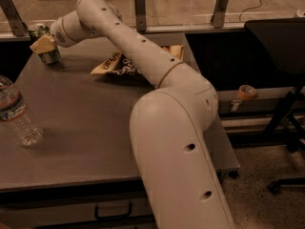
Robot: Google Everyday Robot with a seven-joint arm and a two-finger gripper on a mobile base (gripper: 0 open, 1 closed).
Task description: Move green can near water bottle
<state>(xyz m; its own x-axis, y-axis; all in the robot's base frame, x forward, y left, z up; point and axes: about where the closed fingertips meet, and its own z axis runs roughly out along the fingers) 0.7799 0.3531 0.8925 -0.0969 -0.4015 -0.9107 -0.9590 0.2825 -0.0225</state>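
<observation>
Step in hand: the grasp, carry not started. My hand [44,46] is at the far-left corner of the bench [90,123], right at the green can [49,57], covering the can's middle from this side. The can stands upright on the bench, silver top showing above my hand, base showing below it. I cannot tell whether my hand is pinching the can or only spread around it, as the can hides the contact. The water bottle [16,113] stands upright at the near-left edge of the bench, partly cut off by the left border of the view, well apart from the can. So the task is early: the can sits at the far end and the bottle at the near end. A chip bag [116,63] lies flat to the right of the can, under my arm, and is not on the line between can and bottle. Next move, as I judge it: close until the hold is firm, lift the can just free of the bench, bring it toward the near side along the left edge, and set it upright beside the bottle. Care needed: the bottle looks light and could tip, so stop short of touching it.
</observation>
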